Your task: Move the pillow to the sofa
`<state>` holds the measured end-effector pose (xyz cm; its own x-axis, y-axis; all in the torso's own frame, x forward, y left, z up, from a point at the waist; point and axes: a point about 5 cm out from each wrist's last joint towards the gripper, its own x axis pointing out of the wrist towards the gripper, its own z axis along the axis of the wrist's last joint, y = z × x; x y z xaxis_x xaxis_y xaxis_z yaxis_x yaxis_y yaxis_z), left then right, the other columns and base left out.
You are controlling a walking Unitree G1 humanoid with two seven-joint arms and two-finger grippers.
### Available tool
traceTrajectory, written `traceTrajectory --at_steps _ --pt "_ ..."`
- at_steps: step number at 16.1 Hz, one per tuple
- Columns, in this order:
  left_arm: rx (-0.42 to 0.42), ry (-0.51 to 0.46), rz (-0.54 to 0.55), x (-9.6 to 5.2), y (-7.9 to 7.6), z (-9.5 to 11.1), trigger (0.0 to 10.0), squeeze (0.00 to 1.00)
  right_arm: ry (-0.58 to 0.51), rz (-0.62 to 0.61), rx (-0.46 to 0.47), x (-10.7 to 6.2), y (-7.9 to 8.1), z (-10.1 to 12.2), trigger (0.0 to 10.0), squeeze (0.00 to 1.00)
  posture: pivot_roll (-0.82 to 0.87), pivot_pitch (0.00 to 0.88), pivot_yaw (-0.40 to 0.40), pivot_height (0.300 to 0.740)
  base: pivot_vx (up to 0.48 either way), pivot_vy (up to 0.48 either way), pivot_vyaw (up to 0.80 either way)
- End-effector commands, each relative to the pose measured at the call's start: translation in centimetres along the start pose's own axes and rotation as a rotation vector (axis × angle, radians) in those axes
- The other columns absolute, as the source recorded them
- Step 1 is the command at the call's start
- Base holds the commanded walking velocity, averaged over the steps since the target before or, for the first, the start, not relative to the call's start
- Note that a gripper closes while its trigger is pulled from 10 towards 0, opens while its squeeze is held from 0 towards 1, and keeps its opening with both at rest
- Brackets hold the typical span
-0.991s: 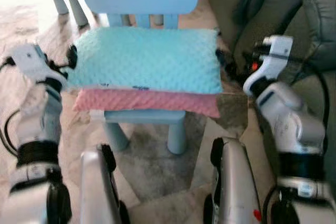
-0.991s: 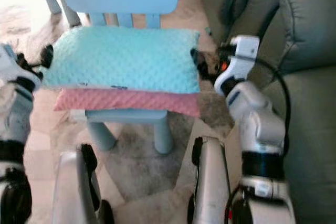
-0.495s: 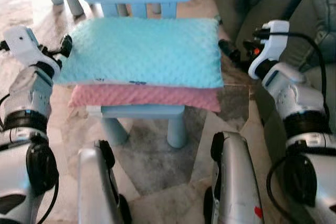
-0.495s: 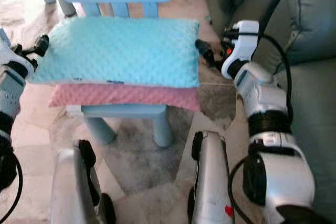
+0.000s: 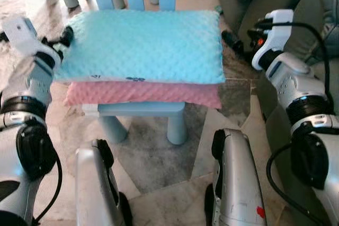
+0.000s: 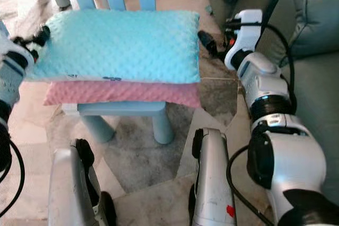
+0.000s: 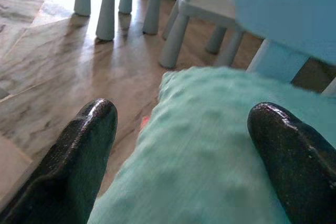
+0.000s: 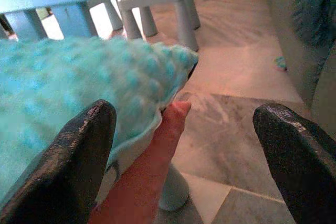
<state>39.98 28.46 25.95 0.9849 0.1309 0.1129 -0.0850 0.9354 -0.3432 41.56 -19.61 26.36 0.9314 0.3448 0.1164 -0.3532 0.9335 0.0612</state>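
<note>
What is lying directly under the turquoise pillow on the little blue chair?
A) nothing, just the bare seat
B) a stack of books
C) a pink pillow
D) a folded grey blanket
C: a pink pillow shows as a band between the turquoise pillow and the seat of the blue chair.

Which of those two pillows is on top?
The turquoise pillow lies on top; the pink pillow is squashed beneath it on the blue chair.

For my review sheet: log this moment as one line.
stage: pre-grasp | left gripper: open, at teal pillow | right gripper: open beside it | pink pillow: beneath
</note>
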Motion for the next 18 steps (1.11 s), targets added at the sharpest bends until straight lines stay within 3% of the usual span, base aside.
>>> traceTrajectory --at_steps 1,4,7,8,9,12,14,16,17,18 --pt "-0.008 -0.028 0.021 0.0 0.5 1.2 10.0 0.0 -0.025 -0.018 -0.011 0.0 -0.6 1.1 10.0 0.0 -0.05 0.304 0.039 0.375 0.0 0.0 0.0" --pt "-0.061 -0.053 0.019 0.3 0.0 2.1 10.0 0.0 -0.037 -0.01 0.005 -0.1 -0.8 1.7 10.0 0.0 -0.05 0.306 0.042 0.375 0.0 0.0 0.0" --pt "-0.16 -0.055 0.019 0.4 -0.3 2.8 10.0 0.0 -0.072 0.046 0.128 0.0 -0.8 3.1 10.0 0.0 -0.05 0.305 0.043 0.375 0.0 0.0 0.0" --pt "-0.224 -0.008 -0.003 0.6 -0.7 2.6 10.0 0.0 -0.061 0.135 0.214 0.1 -0.3 3.5 10.0 0.0 -0.05 0.305 0.044 0.375 0.0 0.0 0.0" --pt "-0.24 0.021 -0.009 0.6 -0.8 2.3 10.0 0.0 -0.051 0.159 0.231 0.1 -0.2 3.4 10.0 0.0 -0.05 0.305 0.043 0.375 0.0 0.0 0.0" --pt "-0.22 0.163 -0.032 0.3 -0.8 0.6 10.0 0.0 0.005 0.263 0.252 0.2 0.7 2.7 10.0 0.0 -0.05 0.305 0.046 0.375 0.0 0.0 0.0" --pt "-0.182 0.155 -0.015 0.1 0.1 1.3 10.0 0.0 0.034 0.309 0.272 0.2 1.2 2.2 10.0 0.0 -0.04 0.307 0.048 0.375 0.0 0.0 0.0" --pt "-0.202 0.17 -0.026 -0.1 0.5 1.9 10.0 0.0 0.041 0.316 0.303 -0.1 0.8 2.6 10.0 0.0 -0.04 0.309 0.048 0.375 0.0 0.0 0.0" --pt "-0.198 0.201 -0.072 -0.2 0.3 1.8 10.0 0.0 0.044 0.316 0.342 -0.2 0.7 2.9 10.0 0.0 -0.04 0.311 0.047 0.375 0.0 0.0 0.0" --pt "-0.149 0.292 -0.147 -0.4 -0.1 1.1 10.0 0.0 0.056 0.32 0.363 -0.5 0.4 2.9 10.0 0.0 -0.04 0.309 0.047 0.375 0.0 0.0 0.0"
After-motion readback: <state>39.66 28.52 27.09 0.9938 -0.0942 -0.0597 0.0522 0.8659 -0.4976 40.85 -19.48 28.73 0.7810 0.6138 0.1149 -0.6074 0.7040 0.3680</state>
